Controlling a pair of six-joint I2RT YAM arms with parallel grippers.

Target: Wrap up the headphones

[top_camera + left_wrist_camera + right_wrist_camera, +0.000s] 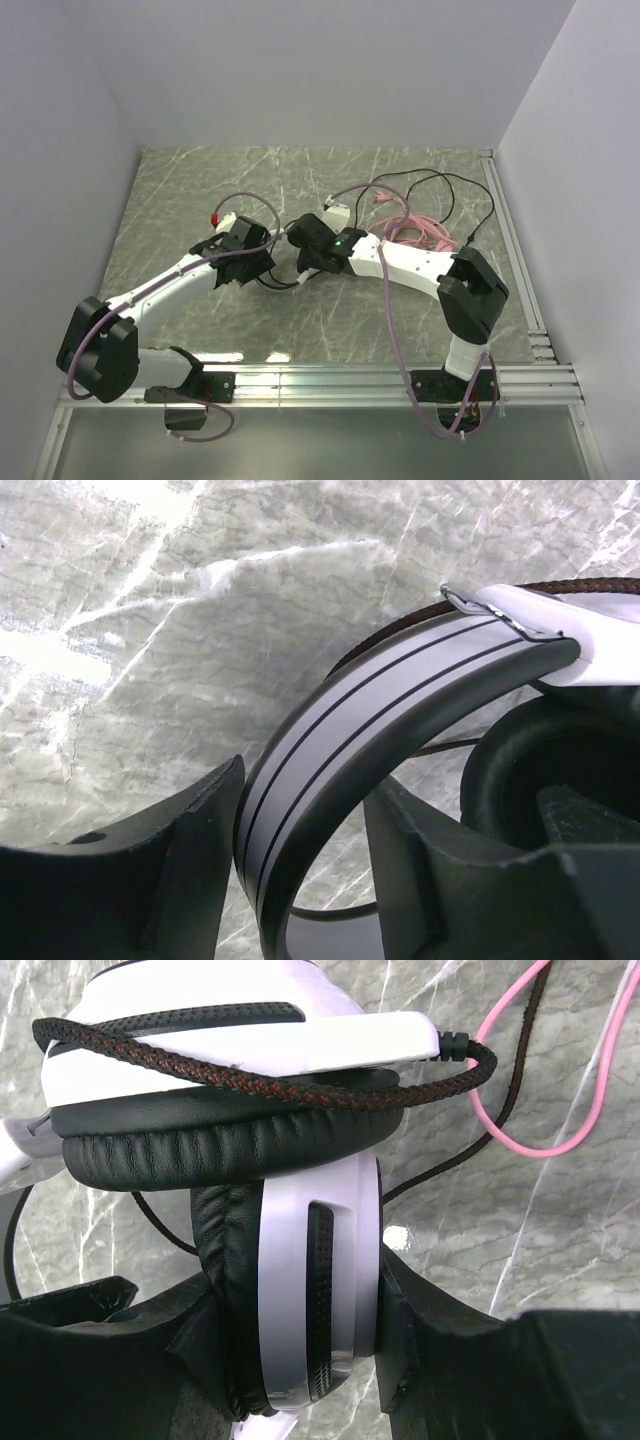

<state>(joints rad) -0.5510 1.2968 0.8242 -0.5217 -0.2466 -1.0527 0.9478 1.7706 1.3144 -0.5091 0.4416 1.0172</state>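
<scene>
My left pincer (300, 815) clamps the grey striped headband (400, 695) of the black-and-white padded headset (230, 1030); my right pincer (300, 1295) clamps its white ear cup (290, 1250).

The black-and-white headset (240, 1020), white shells over black cushions, spans my two hands. One cup (300, 1280) stands upright, pinched shell-to-cushion in my right hand (300, 1360). The striped headband (400, 700) sits on edge in my left hand (300, 820). Its braided black cable (300, 1085) drapes across the other cup. The pink cable (425, 232) lies in loose loops on the bench (200, 180), rear right, crossing the black one.
</scene>
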